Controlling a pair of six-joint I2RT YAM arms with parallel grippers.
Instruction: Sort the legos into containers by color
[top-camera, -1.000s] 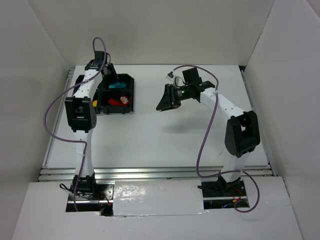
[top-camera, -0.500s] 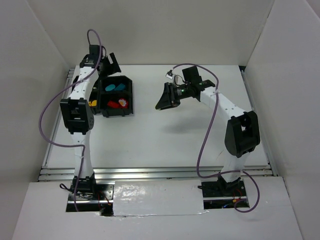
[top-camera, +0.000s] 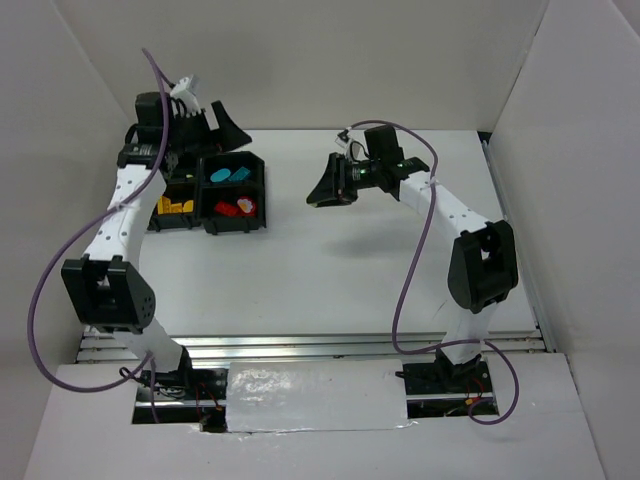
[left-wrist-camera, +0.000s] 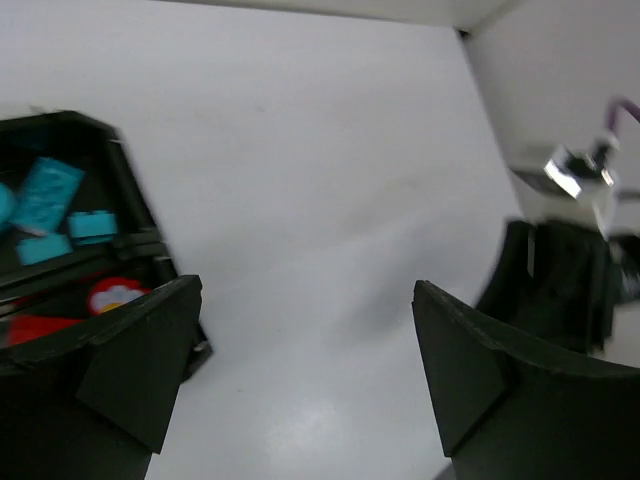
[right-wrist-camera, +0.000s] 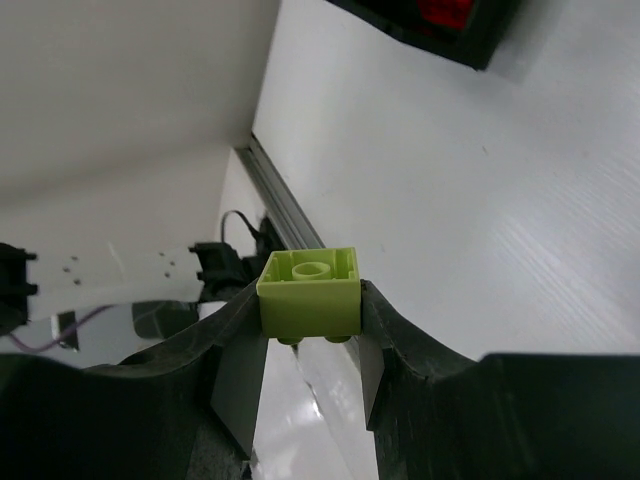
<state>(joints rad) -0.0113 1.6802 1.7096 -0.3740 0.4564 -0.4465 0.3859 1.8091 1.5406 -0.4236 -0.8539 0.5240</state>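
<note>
The black tray (top-camera: 204, 191) sits at the far left, its containers holding legos. Teal bricks (top-camera: 232, 174) lie in the far right compartment, red ones (top-camera: 238, 207) in the near right, yellow ones (top-camera: 175, 207) in the near left. My left gripper (top-camera: 210, 128) hangs open and empty above the tray's far edge. In the left wrist view it (left-wrist-camera: 300, 350) frames bare table, with the teal bricks (left-wrist-camera: 50, 195) and a red piece (left-wrist-camera: 115, 295) at the left. My right gripper (top-camera: 322, 190) hovers right of the tray, shut on a lime-green brick (right-wrist-camera: 310, 292).
White walls enclose the table on three sides. A metal rail (top-camera: 300, 345) runs along the near edge. In the right wrist view the tray's corner (right-wrist-camera: 480, 45) shows at the top. The left arm's purple cable (top-camera: 45, 290) loops out to the left.
My left gripper has opened and lifted back from over the teal compartment, and its arm has swung out to the left. The right gripper has edged slightly toward the back, brick still held.
</note>
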